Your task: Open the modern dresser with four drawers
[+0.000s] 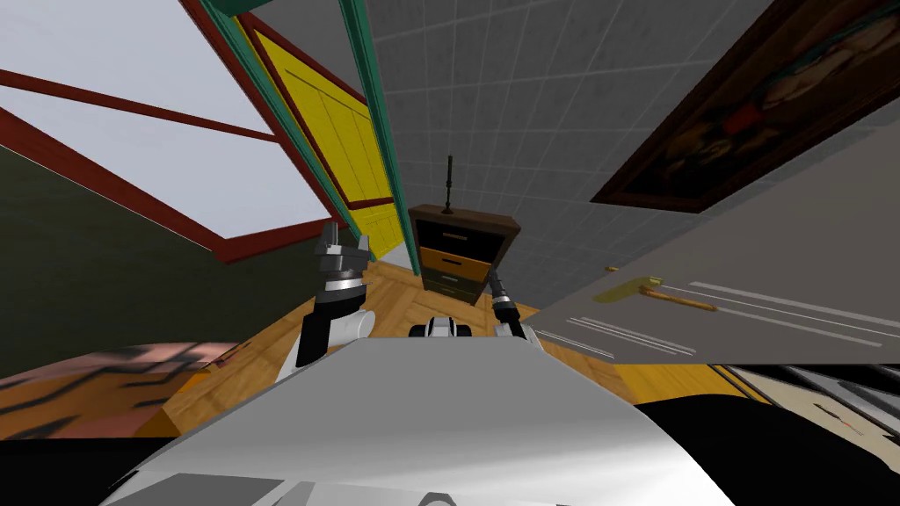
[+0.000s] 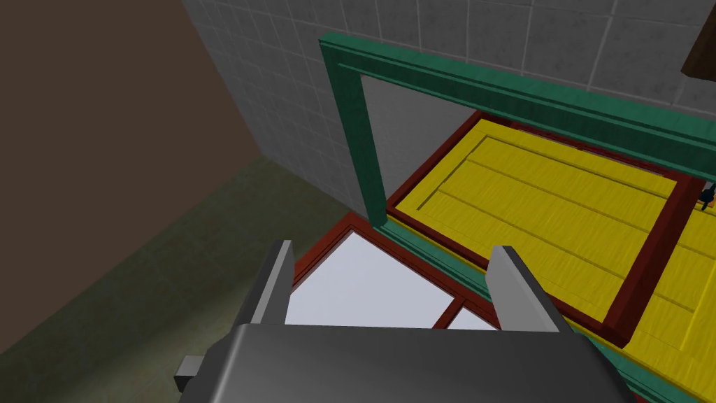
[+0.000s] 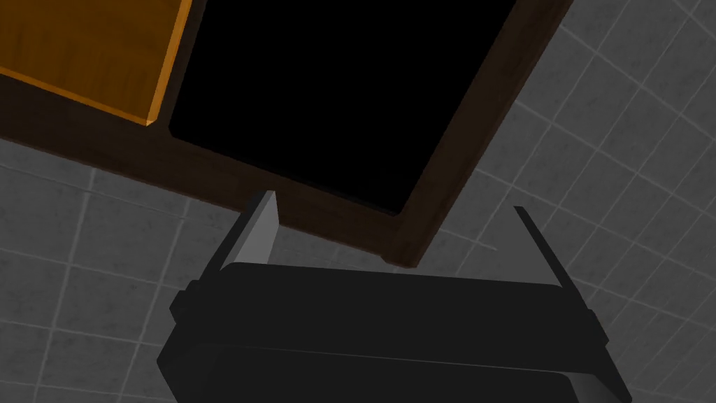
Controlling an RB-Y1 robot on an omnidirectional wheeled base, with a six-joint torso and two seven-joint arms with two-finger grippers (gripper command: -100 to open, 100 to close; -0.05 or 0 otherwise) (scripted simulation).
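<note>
Dresser (image 1: 463, 250), boxy, dark brown, one orange drawer front (image 1: 454, 262); both arms' jaws gape empty.

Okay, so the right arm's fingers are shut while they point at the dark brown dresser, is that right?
Not quite. The right arm's fingers are open and stand well apart, with nothing between them, as the right wrist view shows. They do point at the dark brown dresser.
</note>
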